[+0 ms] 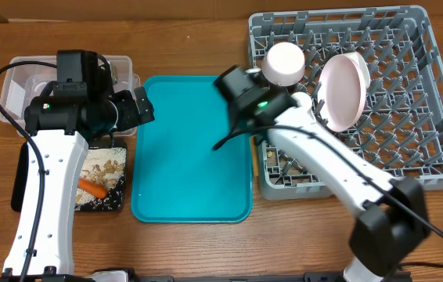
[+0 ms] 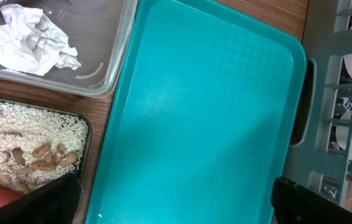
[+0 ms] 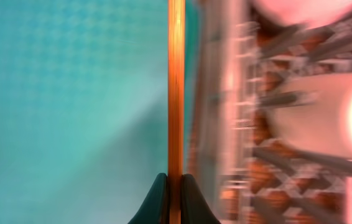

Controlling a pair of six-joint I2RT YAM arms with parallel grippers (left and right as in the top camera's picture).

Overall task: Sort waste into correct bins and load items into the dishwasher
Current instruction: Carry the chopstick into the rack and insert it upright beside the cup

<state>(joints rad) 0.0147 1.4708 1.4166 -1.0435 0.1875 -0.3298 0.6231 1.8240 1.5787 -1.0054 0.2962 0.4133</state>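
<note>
My right pincer (image 3: pixel 175 188) was shut tight on the chopstick (image 3: pixel 176 87). The two fingertips pressed together on its lower end, and the stick ran straight up the wrist view. It hung over the seam between the teal tray (image 1: pixel 194 149) and the rack's (image 1: pixel 433 94) left edge, tray to one side of the stick and grey pegs to the other. That view was badly blurred on the rack side.

The left pincer (image 2: pixel 182 205) stood wide apart with nothing in it, above the teal tray's left part, near the tub (image 2: pixel 111 81). Its dark fingers (image 2: pixel 51 199) showed only at the bottom corners of its camera.

In the clear tub lay a crumpled napkin (image 2: pixel 27 40). Just in front of it, the black tray (image 1: pixel 116 202) held rice (image 2: pixel 33 134), nuts (image 2: pixel 42 152) and a carrot piece (image 1: pixel 92 187).

In the rack a bowl (image 1: pixel 344 90) stood on edge among the pegs, and a cup (image 1: pixel 284 63) sat near the back-left corner — both pale pink. Everything rested on the wooden table (image 1: pixel 206 251).
</note>
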